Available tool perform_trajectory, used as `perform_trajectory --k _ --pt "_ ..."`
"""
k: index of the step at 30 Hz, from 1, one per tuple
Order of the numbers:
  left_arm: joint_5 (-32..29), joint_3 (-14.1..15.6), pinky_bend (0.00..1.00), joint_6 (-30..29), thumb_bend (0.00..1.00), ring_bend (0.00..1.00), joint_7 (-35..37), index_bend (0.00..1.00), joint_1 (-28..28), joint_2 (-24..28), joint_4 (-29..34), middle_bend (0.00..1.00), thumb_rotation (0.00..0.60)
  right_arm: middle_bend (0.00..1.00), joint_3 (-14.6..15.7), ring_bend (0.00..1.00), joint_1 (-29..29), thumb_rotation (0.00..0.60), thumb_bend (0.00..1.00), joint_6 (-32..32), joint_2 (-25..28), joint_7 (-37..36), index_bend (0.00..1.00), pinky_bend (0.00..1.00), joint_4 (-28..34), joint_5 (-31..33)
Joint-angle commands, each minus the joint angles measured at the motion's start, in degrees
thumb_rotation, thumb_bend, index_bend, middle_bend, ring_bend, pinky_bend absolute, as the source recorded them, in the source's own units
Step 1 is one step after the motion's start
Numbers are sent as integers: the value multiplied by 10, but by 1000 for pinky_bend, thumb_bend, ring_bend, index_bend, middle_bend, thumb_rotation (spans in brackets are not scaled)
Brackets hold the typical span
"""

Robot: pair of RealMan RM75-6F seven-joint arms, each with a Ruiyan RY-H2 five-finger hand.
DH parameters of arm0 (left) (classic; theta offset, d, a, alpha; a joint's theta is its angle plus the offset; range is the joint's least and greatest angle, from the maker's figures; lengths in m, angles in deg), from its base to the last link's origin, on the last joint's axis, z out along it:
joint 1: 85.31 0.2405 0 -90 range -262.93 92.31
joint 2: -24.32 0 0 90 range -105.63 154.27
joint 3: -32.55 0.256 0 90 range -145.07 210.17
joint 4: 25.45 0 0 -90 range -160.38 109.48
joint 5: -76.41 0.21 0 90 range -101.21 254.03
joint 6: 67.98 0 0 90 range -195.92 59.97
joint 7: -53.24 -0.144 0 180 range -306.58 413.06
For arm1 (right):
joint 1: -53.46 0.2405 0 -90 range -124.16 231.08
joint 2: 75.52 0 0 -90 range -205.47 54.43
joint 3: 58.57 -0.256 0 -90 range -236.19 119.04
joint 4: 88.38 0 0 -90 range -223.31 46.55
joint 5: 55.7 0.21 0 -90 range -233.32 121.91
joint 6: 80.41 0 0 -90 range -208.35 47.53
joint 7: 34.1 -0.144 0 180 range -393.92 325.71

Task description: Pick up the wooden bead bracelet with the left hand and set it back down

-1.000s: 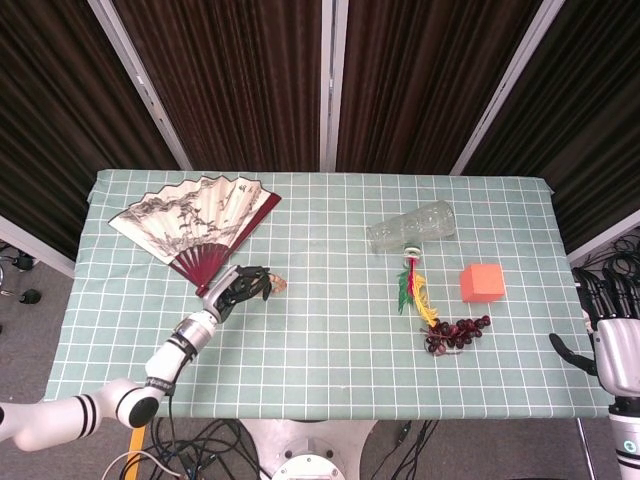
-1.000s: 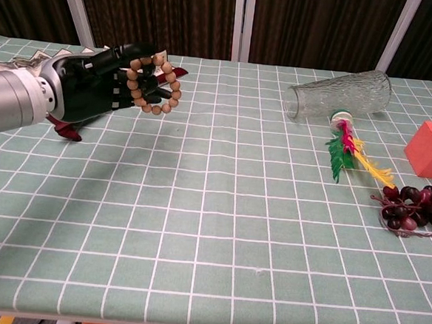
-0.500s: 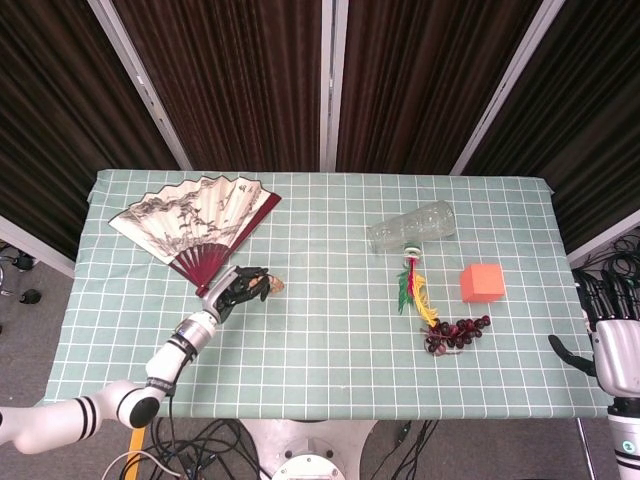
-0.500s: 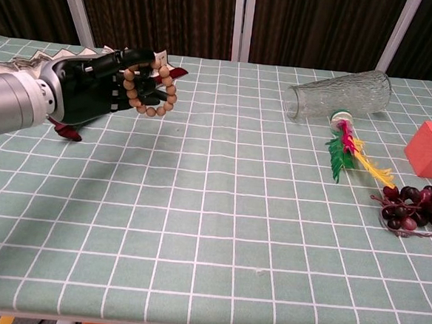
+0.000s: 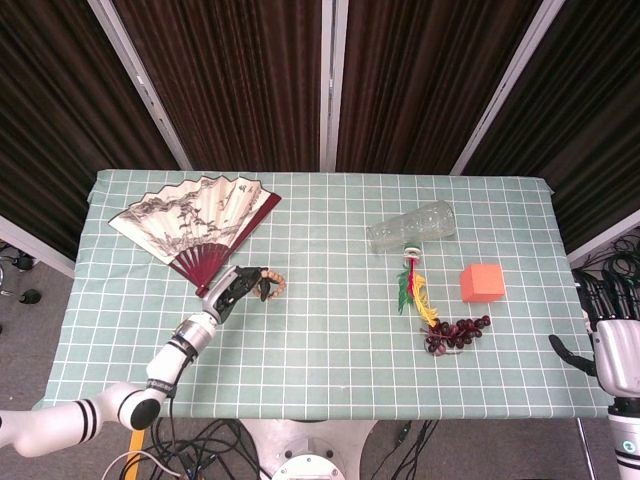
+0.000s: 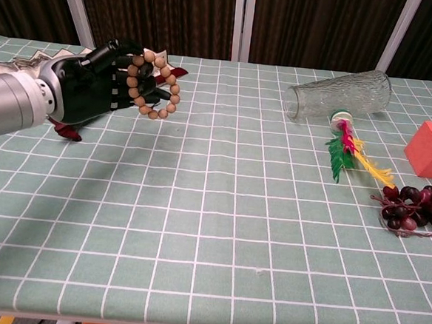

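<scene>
Left hand [image 6: 88, 86] holds bracelet [image 6: 154, 83], fingers hooked through bead ring, loop dangling above cloth just right of fan [image 5: 195, 220]. Whether beads touch table [image 6: 219, 229]: they do not. Step in hand, by my reading: pick-up done, set-down pending. Next move calls for lowering loop onto bare cloth, uncurling fingers, sliding them out without snagging. Count, left to right: one fan, one bracelet, one glass vase [image 5: 411, 227] lying down, one shuttlecock [image 5: 415, 294], one grape bunch [image 5: 457, 333], one orange block [image 5: 482, 282]. Right hand [image 5: 612, 335] off table edge, fingers spread, holding nothing.
</scene>
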Motion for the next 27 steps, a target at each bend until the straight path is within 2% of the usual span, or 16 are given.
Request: perform_trajectory --k 1,9,15,16,20,22,24,27 --pt "9 1 59 0 602 330 3 665 1 0 1 690 257 137 0 0 0 600 97 0 0 0 0 0 0 0" --pt "30 3 59 -7 679 330 16 639 3 -4 -3 655 183 138 -1 0 1 600 96 0 0 -1 0 0 1 1" --pt "40 5 59 -11 738 330 22 566 3 -9 -11 619 182 139 -1 0 2 600 94 -3 1 -1 0 0 2 2" --pt "41 6 59 -12 745 330 21 554 2 -10 -12 616 186 139 -1 0 2 600 94 -3 1 -1 0 0 2 2" --pt "45 6 58 -17 772 329 20 498 2 -14 -21 595 306 140 -2 0 2 600 94 -4 1 -2 0 0 2 5" --pt "41 3 59 -18 695 330 24 481 2 -17 -23 583 270 141 -2 0 2 600 94 -5 0 -3 0 0 1 6" --pt "40 1 60 -17 532 330 26 482 1 -16 -25 580 197 141 -2 0 2 600 94 -5 0 -3 0 0 1 6" --pt "42 2 60 -16 422 329 26 486 0 -15 -25 582 173 141 -2 0 2 600 94 -4 -1 -3 0 0 0 6"
